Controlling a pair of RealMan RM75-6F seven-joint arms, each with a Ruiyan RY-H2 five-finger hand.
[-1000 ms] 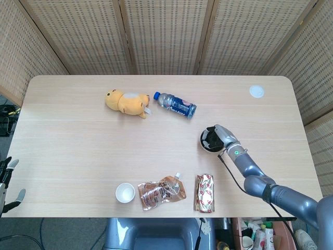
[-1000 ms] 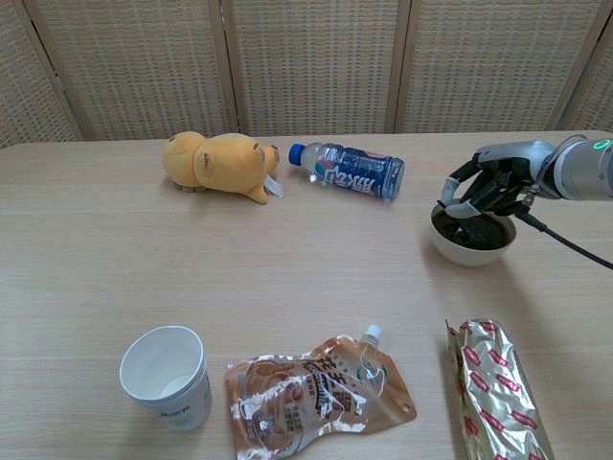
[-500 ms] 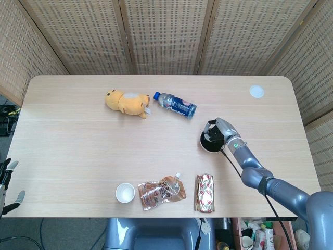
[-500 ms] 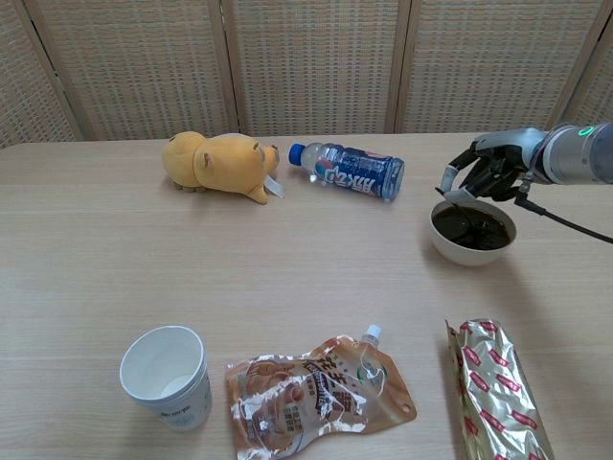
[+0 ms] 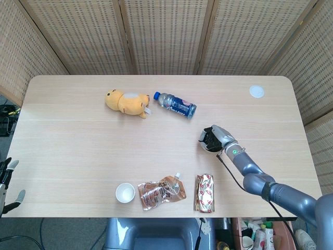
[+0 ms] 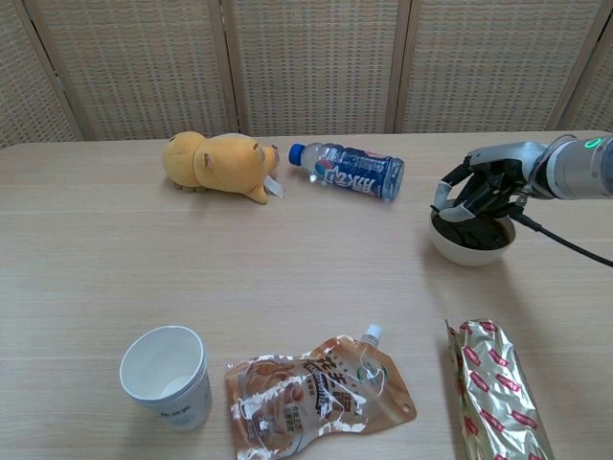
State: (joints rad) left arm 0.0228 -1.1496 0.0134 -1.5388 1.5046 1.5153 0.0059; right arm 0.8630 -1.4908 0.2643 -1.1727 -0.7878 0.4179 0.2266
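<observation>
We found our right hand (image 6: 476, 195) curled over the bowl (image 6: 469, 241), fingertips at its rim; whether it gripped, we could not tell. The bowl stood on the table (image 5: 78, 135) at four o'clock from the bottle (image 5: 175, 104). No lift was evident. Our left hand (image 5: 6, 179) hung released at the table's edge.

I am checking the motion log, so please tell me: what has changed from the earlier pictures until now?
The right robot hand moved. Half a second ago it was raised behind the bowl; now it has come back down over the bowl's rim, fingers curled, much as a second ago. Whether it grips the bowl cannot be told. The bowl, bottle, plush toy, cup, pouch and foil pack stayed in place.
</observation>
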